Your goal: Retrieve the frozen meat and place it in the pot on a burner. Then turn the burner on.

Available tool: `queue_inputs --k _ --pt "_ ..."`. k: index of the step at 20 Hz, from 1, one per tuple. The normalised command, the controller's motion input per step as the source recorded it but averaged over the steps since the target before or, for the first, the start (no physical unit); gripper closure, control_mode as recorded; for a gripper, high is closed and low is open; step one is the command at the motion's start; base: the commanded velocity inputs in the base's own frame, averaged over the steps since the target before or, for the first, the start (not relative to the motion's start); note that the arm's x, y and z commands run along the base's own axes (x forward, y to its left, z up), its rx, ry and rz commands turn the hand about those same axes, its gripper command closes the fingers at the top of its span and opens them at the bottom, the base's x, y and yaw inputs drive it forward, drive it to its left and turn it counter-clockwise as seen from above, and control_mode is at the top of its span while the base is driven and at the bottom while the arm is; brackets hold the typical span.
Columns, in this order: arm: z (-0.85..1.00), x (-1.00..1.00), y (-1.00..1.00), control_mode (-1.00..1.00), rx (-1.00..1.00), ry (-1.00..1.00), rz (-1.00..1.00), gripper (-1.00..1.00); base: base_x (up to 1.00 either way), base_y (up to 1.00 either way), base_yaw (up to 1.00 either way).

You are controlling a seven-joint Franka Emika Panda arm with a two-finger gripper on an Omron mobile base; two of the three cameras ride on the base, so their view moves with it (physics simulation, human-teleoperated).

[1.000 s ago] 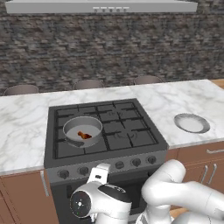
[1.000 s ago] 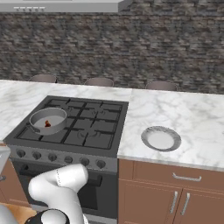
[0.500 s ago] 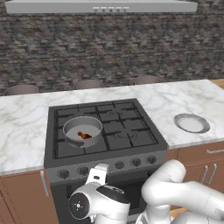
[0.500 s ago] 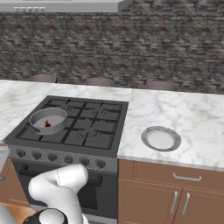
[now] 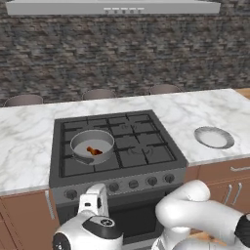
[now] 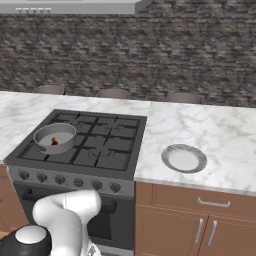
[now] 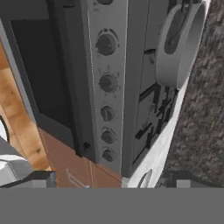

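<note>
Frozen meat [image 5: 93,151], a small reddish-orange chunk, lies inside the grey pot [image 5: 92,145], which stands on the front-left burner [image 5: 85,158] of the dark cooktop; in the right base view the same chunk [image 6: 54,142] shows on the floor of the pot [image 6: 54,138]. Judged from this, the placing is done and the burner remains to be lit.

Left base view, left to right: pot with meat on the near-left grate; the robot's hand low in front of the oven, below the left end of the knob row [image 5: 133,184]; a shallow silvery dish [image 5: 214,137] on the marble table [image 5: 24,146] to the right of the stove, well apart from the pot.

Hand view (rolled, so the stove front runs up the picture): the pincer [image 7: 108,180] stands spread wide and grasps nothing, its two tips at the lower edge. The knobs form a column above it, and the pot [image 7: 181,43] projects at upper right. The relation that governs the coming move: the control panel lies straight ahead of the open pincer, and the knob serving the pot's burner is probably toward the pot's end of the column [image 7: 106,43], farther from the tips than the lowest knobs [image 7: 108,154]. Which knob it is cannot be told for certain.
</note>
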Motion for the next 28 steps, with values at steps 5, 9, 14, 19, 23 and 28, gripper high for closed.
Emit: queue_inputs --k 5,9,14,19,23,28 --pt "0.07 -0.24 0.31 -1.0 -0.44 -0.16 0.04 -1.0 0.0 0.0 0.0" --pt "0.01 -0.37 0.04 -1.0 -0.35 -0.27 0.03 -1.0 0.0 0.0 0.0" --pt "0.54 -0.23 0.0 -1.0 -0.36 -0.13 0.01 -1.0 0.0 0.0 0.0" --pt "0.77 -0.22 0.0 -1.0 -0.37 -0.05 0.0 -1.0 0.0 0.0 0.0" --pt "-0.06 0.0 -0.06 -1.0 -0.23 0.01 0.07 -1.0 0.0 0.0 0.0" --pt "-0.02 0.09 -0.26 -1.0 -0.1 0.07 0.15 -1.0 0.0 0.0 0.0"
